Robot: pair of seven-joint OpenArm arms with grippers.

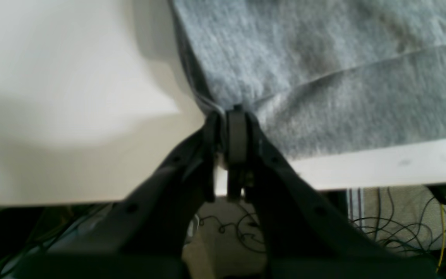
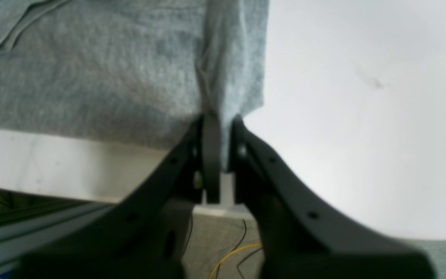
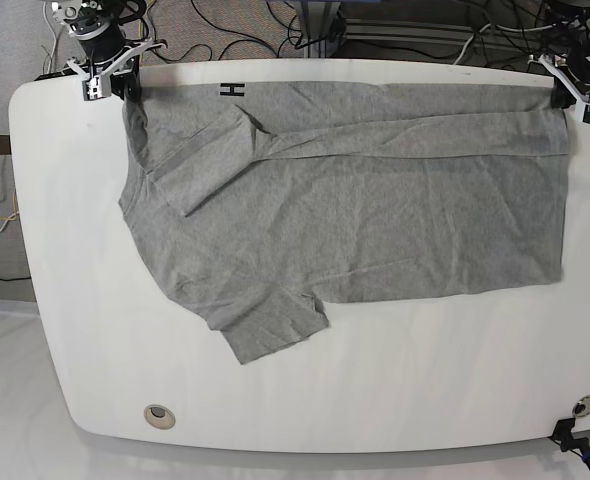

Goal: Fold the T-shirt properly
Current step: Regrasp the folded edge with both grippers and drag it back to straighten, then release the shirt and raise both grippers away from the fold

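A white, round-cornered table (image 3: 305,410) carried the work, with tangled cables on the floor beyond its far edge. The grey T-shirt (image 3: 375,230) lay spread across the far half of it, one long side running along the far edge. My right gripper (image 2: 221,128) had its fingers clamped together on the cloth at the far left corner, and my left gripper (image 1: 229,116) was pinched shut on the shirt's edge near the far right corner; both wrist views showed fabric bunched between the tips. I judged the folding barely under way: a band along the far edge looked doubled over onto the body, and one sleeve (image 3: 200,160) lay turned in across the chest, while the near sleeve (image 3: 275,325) stuck out flat and unfolded. The lengthwise and crosswise folds seemed yet to come. The collar was hard to make out, I could not tell how many layers each grip held, and both wrist views were blurred.
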